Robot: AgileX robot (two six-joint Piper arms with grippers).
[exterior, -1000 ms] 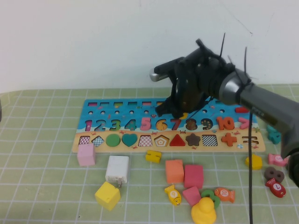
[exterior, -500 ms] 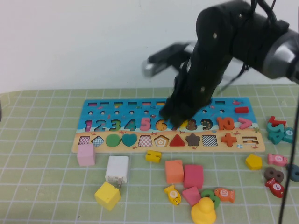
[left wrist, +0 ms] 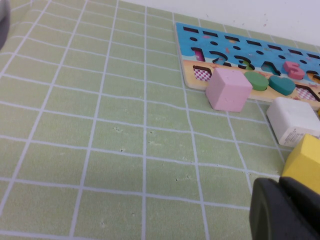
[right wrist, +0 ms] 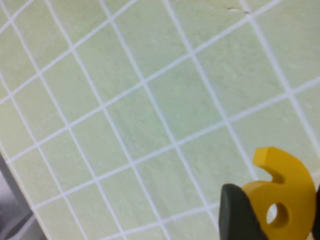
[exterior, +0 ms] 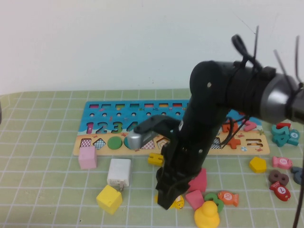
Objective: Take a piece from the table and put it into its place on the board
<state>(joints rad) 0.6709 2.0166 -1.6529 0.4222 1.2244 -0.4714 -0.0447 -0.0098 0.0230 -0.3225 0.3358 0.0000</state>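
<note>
In the right wrist view the piece [right wrist: 281,192], a flat yellow numeral 6, sits clamped between the dark fingers of my right gripper [right wrist: 275,216], above the bare green grid cloth of the table [right wrist: 150,100]. In the high view that gripper [exterior: 166,198] hangs over the front middle of the table, among loose blocks, and the piece is hidden there. The arm covers the middle of the board [exterior: 107,115], including the slots around 6 and 7. My left gripper [left wrist: 278,200] rests shut and empty at the table's left.
In front of the board lie a pink cube [exterior: 88,157], a white block [exterior: 119,172], a yellow cube [exterior: 109,199], red and pink blocks [exterior: 197,183] and a yellow duck [exterior: 207,214]. A yellow pentagon [exterior: 258,164] and several small pieces sit at the right edge.
The right arm has swung from over the board's middle numerals up and forward to the front of the table. The left arm has not moved.
</note>
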